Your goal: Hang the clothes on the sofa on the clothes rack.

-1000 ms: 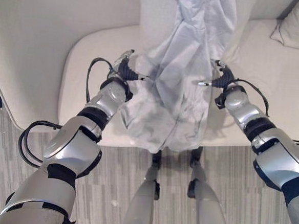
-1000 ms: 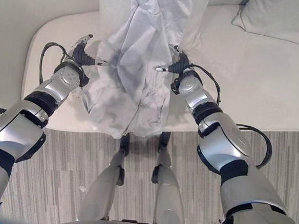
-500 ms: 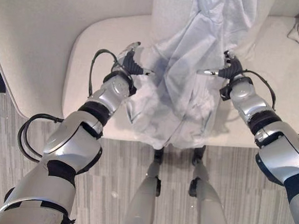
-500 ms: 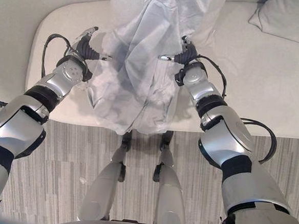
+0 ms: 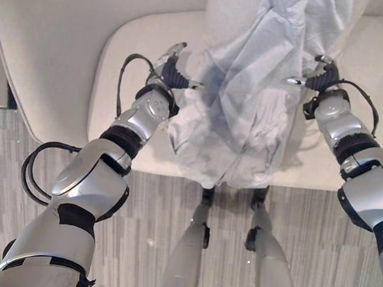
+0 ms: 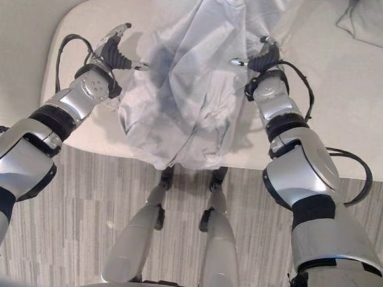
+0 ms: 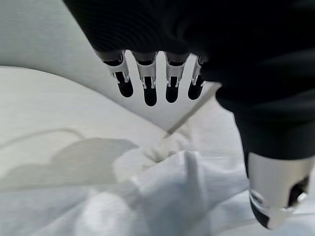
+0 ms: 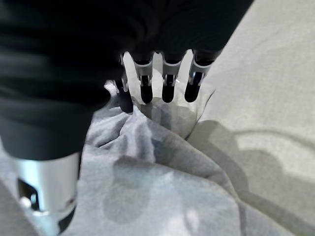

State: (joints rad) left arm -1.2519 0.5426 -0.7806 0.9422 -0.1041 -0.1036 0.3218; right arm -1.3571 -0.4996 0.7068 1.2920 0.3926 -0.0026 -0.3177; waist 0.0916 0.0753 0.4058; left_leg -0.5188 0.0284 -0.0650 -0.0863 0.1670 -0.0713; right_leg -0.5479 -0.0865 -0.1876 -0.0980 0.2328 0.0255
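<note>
soft even indoor light, faint shadows on the sofa [image 5: 67, 36].

Both eye views look steeply down from the head onto the sofa's front edge [image 5: 111, 157] and the floor [image 5: 146, 226], sharing the pale garment [image 5: 246, 108] between both arms. Each wrist view looks from very close along its own fingers [image 7: 147, 83] at that garment and the sofa cushion.

Pale garment [image 5: 246, 114] drapes over the sofa [image 5: 119, 53] edge — left hand [image 5: 170, 73] and right hand [image 5: 318, 77] flank it.
</note>
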